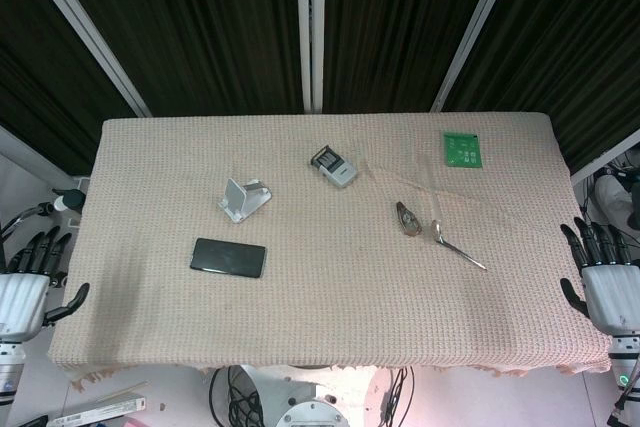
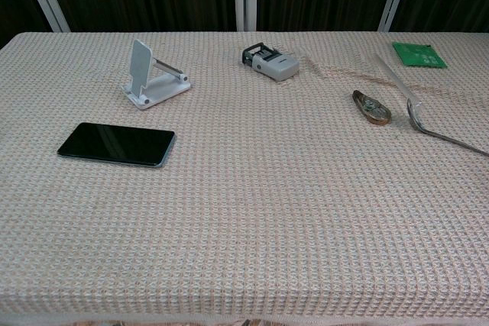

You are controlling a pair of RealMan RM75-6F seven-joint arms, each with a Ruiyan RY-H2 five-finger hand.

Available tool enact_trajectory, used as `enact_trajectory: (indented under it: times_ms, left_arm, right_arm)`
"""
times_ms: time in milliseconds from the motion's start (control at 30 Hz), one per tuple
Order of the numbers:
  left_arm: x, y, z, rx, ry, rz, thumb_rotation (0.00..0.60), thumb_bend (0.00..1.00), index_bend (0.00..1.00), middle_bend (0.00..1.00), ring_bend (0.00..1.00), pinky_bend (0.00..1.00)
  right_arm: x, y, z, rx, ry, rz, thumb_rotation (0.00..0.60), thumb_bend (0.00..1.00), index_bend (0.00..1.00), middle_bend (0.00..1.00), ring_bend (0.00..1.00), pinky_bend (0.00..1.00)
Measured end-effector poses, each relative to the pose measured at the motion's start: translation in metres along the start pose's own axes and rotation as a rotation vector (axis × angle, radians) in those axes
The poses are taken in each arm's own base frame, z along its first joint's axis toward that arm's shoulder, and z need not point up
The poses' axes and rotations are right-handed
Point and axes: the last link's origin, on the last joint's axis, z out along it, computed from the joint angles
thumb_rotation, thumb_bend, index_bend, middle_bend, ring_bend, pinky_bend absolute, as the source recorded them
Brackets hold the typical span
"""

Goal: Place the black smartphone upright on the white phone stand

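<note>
The black smartphone [image 1: 228, 257] [image 2: 116, 143] lies flat, screen up, on the left part of the table. Just behind it stands the white phone stand [image 1: 244, 198] [image 2: 150, 75], with nothing on it. My left hand [image 1: 28, 277] hangs beside the table's left edge, fingers spread, holding nothing. Off the table's right edge is my right hand [image 1: 603, 275], fingers apart and holding nothing too. Neither hand shows in the chest view.
A beige woven cloth [image 1: 330, 317] covers the table. A grey stamp-like device [image 1: 333, 166] [image 2: 271, 62] sits at the back centre. A green circuit board [image 1: 461, 148] [image 2: 419, 54] lies back right. A small oval object [image 1: 408, 218] [image 2: 371, 106] and a metal spoon [image 1: 456, 243] [image 2: 435, 127] lie at right.
</note>
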Motion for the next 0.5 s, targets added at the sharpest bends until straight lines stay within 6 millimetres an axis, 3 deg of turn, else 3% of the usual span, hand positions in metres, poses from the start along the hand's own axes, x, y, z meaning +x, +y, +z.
enact_trajectory:
  times_ms: [500]
  left_arm:
    - [0.002,0.013,0.004,-0.062,-0.015,-0.046,0.017,0.23,0.06,0.01,0.02,0.21]
  right_arm:
    - [0.004,-0.001,0.002,0.002,0.011,0.049,0.6,0.26,0.0,0.0,0.0,0.0]
